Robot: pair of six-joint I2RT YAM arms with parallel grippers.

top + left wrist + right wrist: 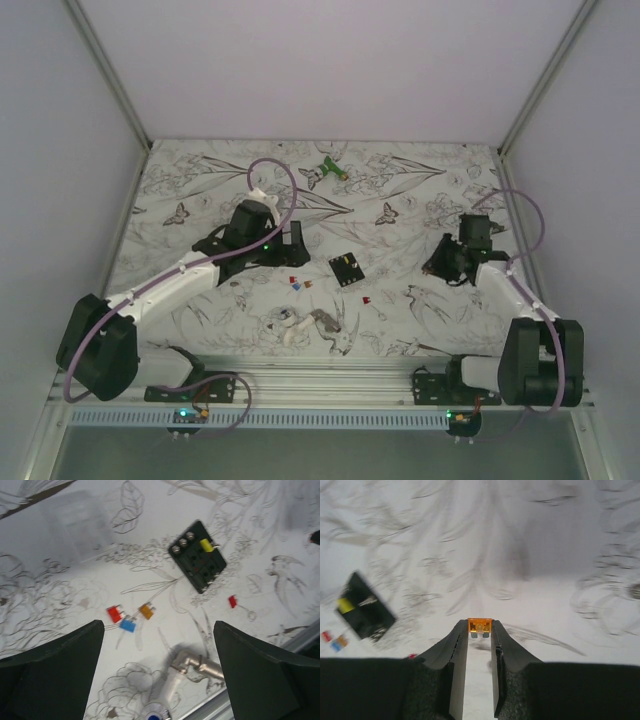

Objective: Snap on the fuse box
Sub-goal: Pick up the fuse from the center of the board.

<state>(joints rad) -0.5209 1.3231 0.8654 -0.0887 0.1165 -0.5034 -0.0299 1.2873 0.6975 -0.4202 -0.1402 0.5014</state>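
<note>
Table point(200, 190) with a flower print filled the overhead view, and the fuse box point(347, 269) lay flat near its middle, touching nothing. The left hand point(298, 245) hovered at its ten o'clock, near it but apart from it. The right hand point(440, 265) sat off at three o'clock, farther away. A green object point(330, 170) lay well away at twelve o'clock, near the far edge. A white-and-grey clump point(305, 325) lay at seven o'clock near the front rail.

From the left wrist, the two dark fingers point(55, 675) stood wide apart with nothing between them. The fuse box showed at one o'clock with a yellow fuse point(205, 545) seated in its upper corner. Loose on the table lay a red fuse point(114, 614), a blue fuse point(128, 625) and an orange fuse point(146, 611), close together near the middle. Another red one point(232, 601) lay by itself at four o'clock of the box. A white and metal fitting point(192, 667) lay at six o'clock.

From the right wrist, the hand was clamped on an amber fuse point(480, 626), pinched at the very fingertips above the table. The fuse box appeared blurred at nine o'clock, well apart from the hand, with its yellow fuse showing.
</note>
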